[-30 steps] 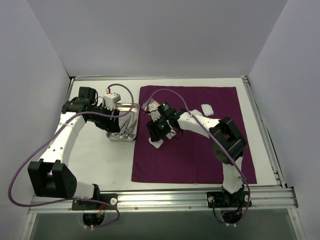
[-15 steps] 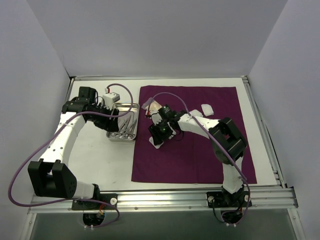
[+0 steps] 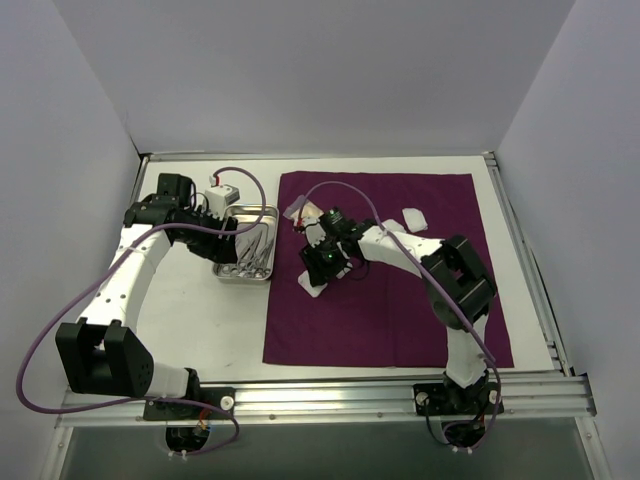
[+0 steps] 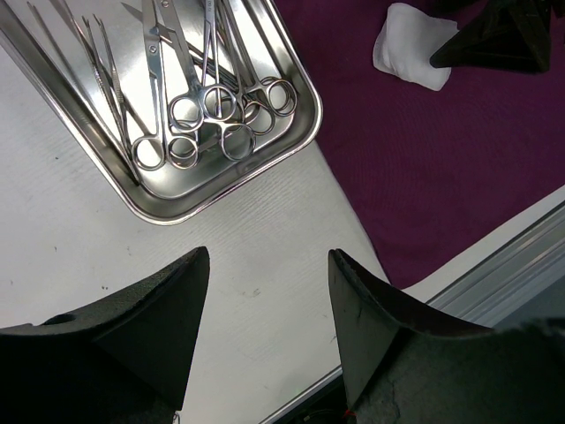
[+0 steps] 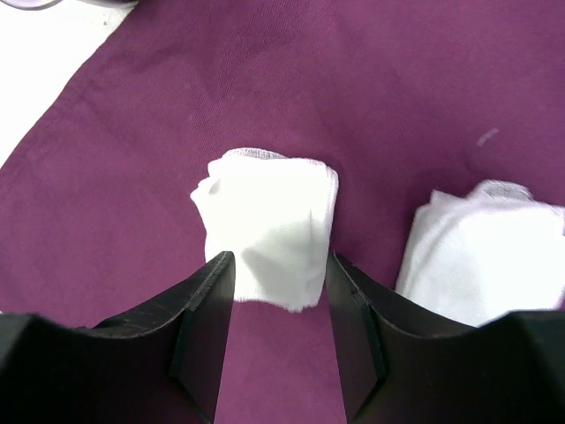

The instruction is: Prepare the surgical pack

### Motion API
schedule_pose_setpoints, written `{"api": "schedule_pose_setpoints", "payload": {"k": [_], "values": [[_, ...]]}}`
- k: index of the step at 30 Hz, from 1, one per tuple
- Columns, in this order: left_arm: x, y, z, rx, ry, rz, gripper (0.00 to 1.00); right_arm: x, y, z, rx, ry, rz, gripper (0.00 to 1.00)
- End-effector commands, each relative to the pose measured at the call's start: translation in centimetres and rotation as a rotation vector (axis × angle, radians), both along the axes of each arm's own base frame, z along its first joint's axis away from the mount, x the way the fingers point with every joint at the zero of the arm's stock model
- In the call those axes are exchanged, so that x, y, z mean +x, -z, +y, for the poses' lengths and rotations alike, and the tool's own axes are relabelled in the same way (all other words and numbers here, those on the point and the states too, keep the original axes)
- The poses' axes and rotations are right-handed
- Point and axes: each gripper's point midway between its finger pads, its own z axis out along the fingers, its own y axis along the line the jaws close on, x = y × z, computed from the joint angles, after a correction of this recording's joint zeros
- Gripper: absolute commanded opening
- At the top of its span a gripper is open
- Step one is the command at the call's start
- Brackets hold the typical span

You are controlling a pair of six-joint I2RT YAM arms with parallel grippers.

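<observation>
- On the dark purple cloth (image 3: 390,310), left of centre, a white gauze pad (image 5: 265,225) sits between the right gripper's (image 5: 280,265) jaws, seemingly for pickup; whether they pinch it cannot be told.
- The left gripper (image 4: 267,258), spread and empty, hovers near the steel tray (image 4: 305,132) of scissor-like instruments (image 4: 207,115), likely waiting.

No writing, label, brand, number or sign could be read in any view; the steel tray (image 4: 190,185), instruments (image 4: 207,124), purple cloth (image 4: 441,168) and gauze pads (image 5: 269,225) showed none legible.

Lab rig — white booth walls (image 3: 300,70), alu frame (image 3: 330,395).
</observation>
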Motion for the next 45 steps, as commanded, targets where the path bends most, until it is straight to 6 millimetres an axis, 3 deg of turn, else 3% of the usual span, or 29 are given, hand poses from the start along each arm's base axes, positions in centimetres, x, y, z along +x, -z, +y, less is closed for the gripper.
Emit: {"api": "schedule_pose_setpoints", "payload": {"k": [1,11,19,25,31,35,38,39,42,45], "values": [[0.7,-1.2,-0.1,-0.005,-0.004,-0.063,0.66,1.4,-5.1,0.1,0.028,0.03,-0.1,0.42],[0.7,-1.3,0.0,-0.003,-0.008,-0.062,0.66,1.8,-0.6,-1.0,-0.072,0.059,-0.068,0.41],[0.9,-1.3,0.0,-0.002,-0.012,-0.058,0.66,0.6,0.5,0.5,-0.05,0.013,-0.041,0.38],[1.0,-1.4,-0.1,-0.007,-0.011,-0.061,0.66,0.7,2.3,0.1,-0.09,0.03,-0.03,0.38],[0.9,-1.4,0.0,-0.003,-0.013,-0.06,0.66,0.4,2.7,0.3,-0.132,0.014,-0.057,0.38],[0.9,-1.4,0.1,0.0,-0.013,-0.063,0.66,-0.2,3.8,-0.2,-0.159,0.014,-0.042,0.25],[0.9,-1.3,0.2,0.005,-0.016,-0.063,0.66,-0.7,4.5,-0.4,-0.179,0.008,-0.023,0.03],[0.9,-1.3,0.2,0.006,-0.018,-0.063,0.66,-0.8,4.5,-0.4,-0.179,0.011,-0.018,0.0],[0.9,-1.3,0.3,0.01,-0.019,-0.067,0.66,-0.9,4.1,0.0,-0.161,0.006,-0.015,0.0],[0.9,-1.4,0.3,0.014,-0.021,-0.072,0.66,-0.5,2.4,0.4,-0.129,0.013,-0.046,0.0]]}}
